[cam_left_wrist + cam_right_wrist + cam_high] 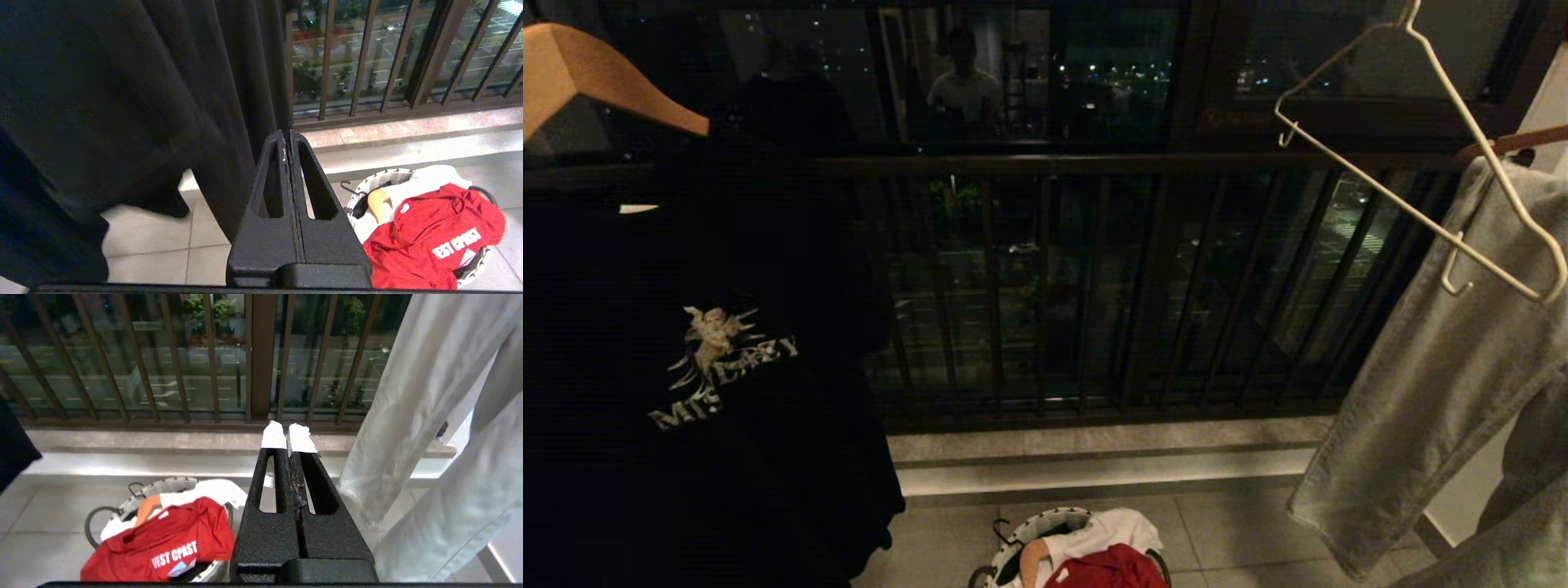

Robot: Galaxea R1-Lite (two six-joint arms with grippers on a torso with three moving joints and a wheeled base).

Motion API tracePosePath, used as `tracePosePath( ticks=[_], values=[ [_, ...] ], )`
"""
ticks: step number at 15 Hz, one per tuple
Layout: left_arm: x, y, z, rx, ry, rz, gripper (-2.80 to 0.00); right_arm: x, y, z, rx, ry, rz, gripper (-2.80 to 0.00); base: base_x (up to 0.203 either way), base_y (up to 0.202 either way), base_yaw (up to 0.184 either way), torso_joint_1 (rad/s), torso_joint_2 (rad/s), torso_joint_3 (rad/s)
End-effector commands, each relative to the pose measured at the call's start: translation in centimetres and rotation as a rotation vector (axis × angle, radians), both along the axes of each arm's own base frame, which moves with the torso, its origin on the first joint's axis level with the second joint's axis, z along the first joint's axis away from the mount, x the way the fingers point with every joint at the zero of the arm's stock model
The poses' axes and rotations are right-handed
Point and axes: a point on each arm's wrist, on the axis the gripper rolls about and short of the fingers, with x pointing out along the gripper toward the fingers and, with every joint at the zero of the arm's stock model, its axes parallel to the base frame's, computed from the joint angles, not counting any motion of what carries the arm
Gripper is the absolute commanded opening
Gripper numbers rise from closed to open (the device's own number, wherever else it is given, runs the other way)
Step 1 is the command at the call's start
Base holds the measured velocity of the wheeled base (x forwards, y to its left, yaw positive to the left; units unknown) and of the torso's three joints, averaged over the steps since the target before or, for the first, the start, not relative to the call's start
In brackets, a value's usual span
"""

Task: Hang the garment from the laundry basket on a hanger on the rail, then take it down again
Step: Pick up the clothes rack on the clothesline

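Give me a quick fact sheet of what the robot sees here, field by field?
place: tiled balcony floor by dark railing
red T-shirt: lying on top in the laundry basket, not picked up
white wire hanger: hanging empty, upper right
black printed T-shirt: hanging on the left
pale trousers: hanging on the right
left pincer: shut, empty
right pincer: shut, empty

Night is showing beyond a dark metal railing (pixel 1045 286) of upright bars, with scattered city lights glowing through the glass (pixel 1045 73) above it and a lit street lying below. A pale stone ledge (pixel 1094 465) is running along the foot of the railing, catching a band of light. Grey floor tiles (pixel 1233 523) are spreading out in front of it. A light wall (pixel 1462 506) is closing the space on the right.
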Motion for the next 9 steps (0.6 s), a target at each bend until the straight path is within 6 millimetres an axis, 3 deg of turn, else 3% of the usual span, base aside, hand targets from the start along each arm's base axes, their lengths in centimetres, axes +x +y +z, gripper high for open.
tracePosePath(
  ticks=[1,9],
  values=[
    [0.01,0.0,0.0,0.001,0.001,0.0,-2.8,0.0,0.0,-0.02,0.0,0.001,0.001,-2.8,0.0,0.0,0.0,0.243,-0.53,-0.287],
    [0.01,0.0,0.0,0.0,0.001,0.0,-2.8,0.0,0.0,-0.02,0.0,0.001,0.001,-2.8,0.0,0.0,0.0,0.175,-0.37,-0.196]
  ],
)
